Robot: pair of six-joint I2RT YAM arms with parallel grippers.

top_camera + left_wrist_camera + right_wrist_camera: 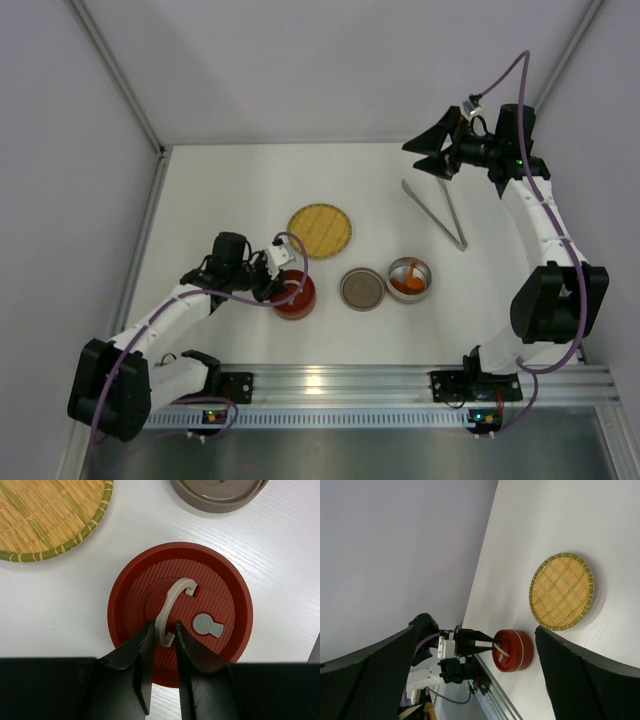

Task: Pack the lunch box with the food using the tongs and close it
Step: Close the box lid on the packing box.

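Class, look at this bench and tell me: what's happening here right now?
The left pincer straddles the white loop handle on the red lidded tin; whether it grips is unclear. The right pincer, wide open and holding nothing, hangs above the table at its far side. The tongs lie on the table, and the food sits in an open tin.

The tongs [433, 215] lie flat, a slim silver V with its joined end nearest the arms. Orange food [406, 285] sits in an open steel tin [424, 268]. Left of it are a grey lid [362, 289] and a closed red tin [300, 303].
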